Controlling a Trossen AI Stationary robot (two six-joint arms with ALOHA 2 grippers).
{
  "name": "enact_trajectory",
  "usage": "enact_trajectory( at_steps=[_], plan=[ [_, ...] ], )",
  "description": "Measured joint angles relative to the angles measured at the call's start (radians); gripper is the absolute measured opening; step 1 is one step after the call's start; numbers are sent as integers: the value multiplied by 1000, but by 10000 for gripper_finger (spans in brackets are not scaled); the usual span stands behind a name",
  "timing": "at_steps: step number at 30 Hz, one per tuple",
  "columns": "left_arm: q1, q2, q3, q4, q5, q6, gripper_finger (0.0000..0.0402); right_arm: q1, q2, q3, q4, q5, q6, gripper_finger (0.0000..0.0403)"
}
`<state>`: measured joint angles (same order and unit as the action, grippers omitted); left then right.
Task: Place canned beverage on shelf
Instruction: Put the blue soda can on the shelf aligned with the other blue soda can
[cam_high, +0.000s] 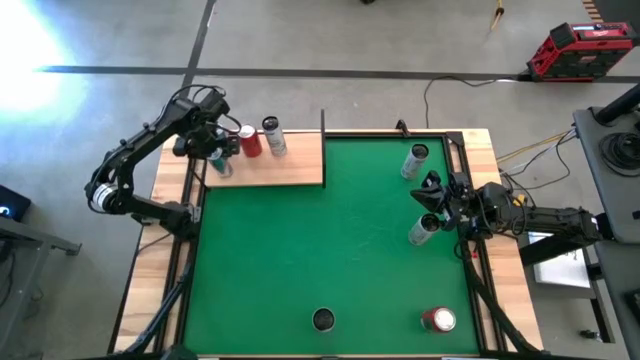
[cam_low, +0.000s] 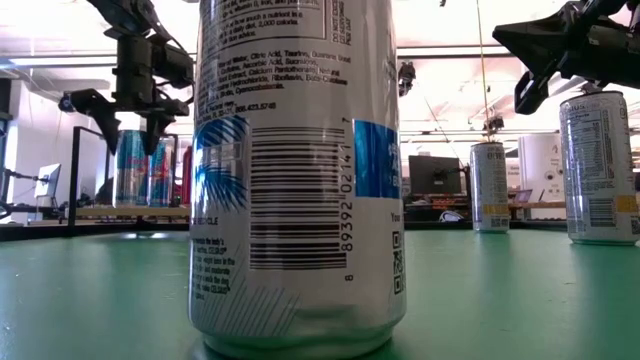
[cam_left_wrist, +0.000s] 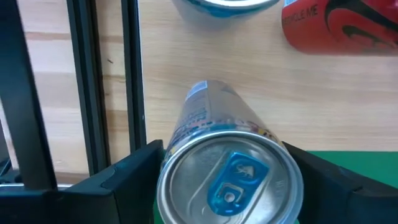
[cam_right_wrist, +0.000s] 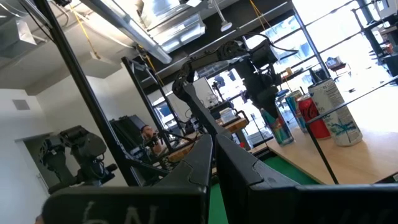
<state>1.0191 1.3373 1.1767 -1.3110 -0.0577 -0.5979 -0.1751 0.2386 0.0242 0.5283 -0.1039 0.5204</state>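
Dark fingers (cam_left_wrist: 134, 171) of the left gripper (cam_high: 218, 158) stand spread on both sides of a blue-tabbed can (cam_left_wrist: 227, 162), which stands upright on the shelf (cam_high: 290, 168) at about ten o'clock of the tabletop (cam_high: 492, 150). Whether they touch it I cannot tell. Beside it stand a red can (cam_high: 249, 141) and a silver can (cam_high: 273, 137), cut off in the wrist view. The right gripper (cam_high: 437, 197), fingers pressed together, waits at three o'clock over the green mat (cam_high: 340, 240).
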Motion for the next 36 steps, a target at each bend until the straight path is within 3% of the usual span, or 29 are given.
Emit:
enact_trajectory(
  at_steps=[12, 18, 27, 36],
  plan=[
    [-1, -6, 0, -36, 22, -133, 360, 0, 0, 0, 0, 0, 0, 13],
    [-1, -7, 7, -36, 43, -286, 397, 0, 0, 0, 0, 0, 0, 13],
    [-1, -7, 7, -35, 43, -528, 399, 0, 0, 0, 0, 0, 0, 13],
    [-1, -4, 7, -34, -7, -618, 377, 0, 0, 0, 0, 0, 0, 13]
  ],
)
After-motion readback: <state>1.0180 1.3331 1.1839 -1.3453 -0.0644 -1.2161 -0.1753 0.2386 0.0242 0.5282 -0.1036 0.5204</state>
